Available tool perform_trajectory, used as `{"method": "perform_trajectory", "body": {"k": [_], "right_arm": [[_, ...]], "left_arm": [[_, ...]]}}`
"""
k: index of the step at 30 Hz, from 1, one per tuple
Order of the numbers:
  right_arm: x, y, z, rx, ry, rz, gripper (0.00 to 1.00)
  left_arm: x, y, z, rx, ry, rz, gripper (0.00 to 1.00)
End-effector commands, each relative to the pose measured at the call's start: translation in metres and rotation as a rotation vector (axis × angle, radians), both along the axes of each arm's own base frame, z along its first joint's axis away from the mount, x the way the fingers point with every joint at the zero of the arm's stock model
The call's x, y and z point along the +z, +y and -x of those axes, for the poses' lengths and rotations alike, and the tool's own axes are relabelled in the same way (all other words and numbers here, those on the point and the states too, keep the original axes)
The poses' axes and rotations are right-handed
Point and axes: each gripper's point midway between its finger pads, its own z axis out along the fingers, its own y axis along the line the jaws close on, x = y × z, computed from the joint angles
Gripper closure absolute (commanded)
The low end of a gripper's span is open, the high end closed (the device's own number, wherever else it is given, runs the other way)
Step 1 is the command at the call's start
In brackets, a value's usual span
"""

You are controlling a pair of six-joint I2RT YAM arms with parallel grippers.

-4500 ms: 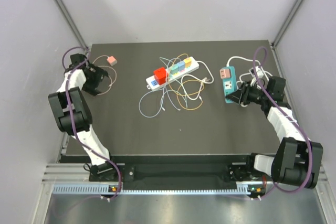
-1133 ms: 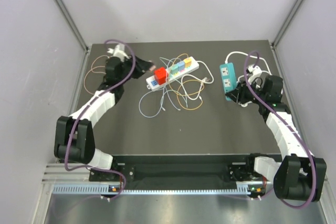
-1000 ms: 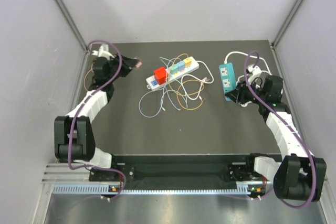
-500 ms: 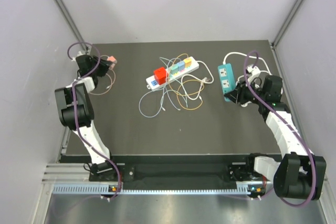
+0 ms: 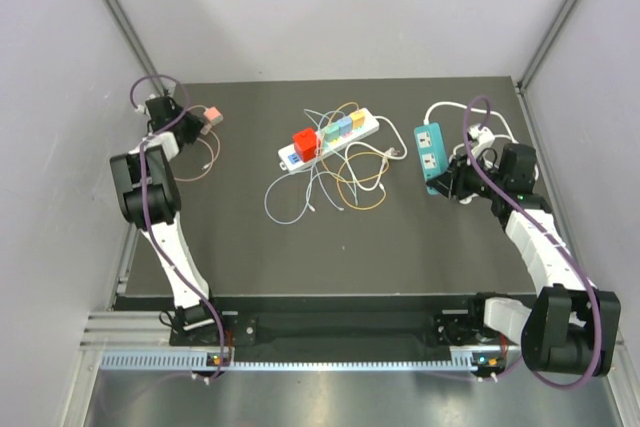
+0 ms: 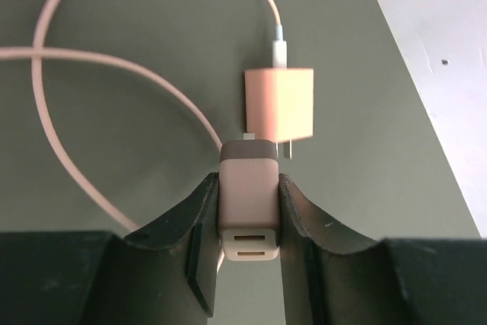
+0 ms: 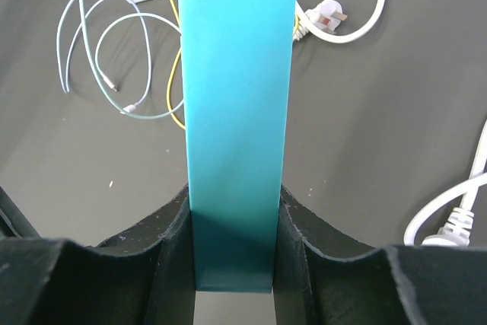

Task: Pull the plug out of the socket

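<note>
Right gripper (image 7: 234, 195) clamps the socket (image 7: 237, 74) — an anchor; left gripper (image 6: 247, 180) pinches the freed plug (image 6: 247, 207) at the table's (image 5: 400, 247) far-left corner.

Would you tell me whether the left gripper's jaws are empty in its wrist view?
No, the left gripper is shut on a beige plug, which is pinched between both of its fingers.
</note>
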Motion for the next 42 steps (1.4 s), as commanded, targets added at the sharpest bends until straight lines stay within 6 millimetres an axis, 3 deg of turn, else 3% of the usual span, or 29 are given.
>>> {"method": "perform_trajectory", "body": {"k": [1,2,8,11,15,17,18,19,20,22,27,38,41,42], "right_arm": [[0.031,-0.002,-0.015,0.025,-0.126,0.016,1.00],[0.031,-0.002,-0.015,0.025,-0.127,0.017,1.00],[0.034,-0.002,-0.015,0.025,-0.135,0.020,1.00],[0.034,-0.003,-0.014,0.023,-0.139,0.023,1.00],[0.039,-0.004,-0.014,0.022,-0.156,0.029,1.00],[0.040,-0.004,-0.013,0.023,-0.162,0.032,1.00],[0.040,-0.004,-0.013,0.024,-0.162,0.033,1.00],[0.040,-0.005,-0.013,0.025,-0.166,0.035,1.00],[0.039,-0.005,-0.013,0.026,-0.166,0.039,1.00],[0.040,-0.007,-0.013,0.023,-0.167,0.043,1.00],[0.041,-0.019,-0.016,-0.015,-0.166,0.054,1.00],[0.009,-0.073,-0.042,-0.234,-0.003,0.090,1.00],[0.001,-0.077,-0.051,-0.248,0.086,0.061,1.00],[-0.001,-0.076,-0.054,-0.240,0.107,0.049,1.00]], "left_arm": [[0.021,0.018,-0.013,0.028,-0.024,-0.054,0.64],[0.019,0.019,-0.013,0.031,-0.015,-0.052,0.56],[0.037,0.020,-0.017,0.009,-0.036,-0.075,0.44],[0.056,0.020,-0.016,-0.010,-0.070,-0.086,0.41],[0.096,0.015,-0.004,-0.039,-0.134,-0.125,0.37],[0.113,0.008,0.001,-0.069,-0.182,-0.132,0.31],[0.132,0.003,0.007,-0.084,-0.225,-0.138,0.28],[0.127,-0.001,0.014,-0.091,-0.220,-0.127,0.26],[0.135,-0.004,0.016,-0.097,-0.251,-0.121,0.18],[0.143,-0.017,0.032,-0.130,-0.283,-0.098,0.01],[0.156,-0.045,0.070,-0.176,-0.345,-0.018,0.01],[0.147,-0.152,0.139,-0.484,-0.329,0.151,0.01],[0.153,-0.176,0.162,-0.562,-0.309,0.133,0.01],[0.164,-0.185,0.172,-0.589,-0.328,0.114,0.01]]}}
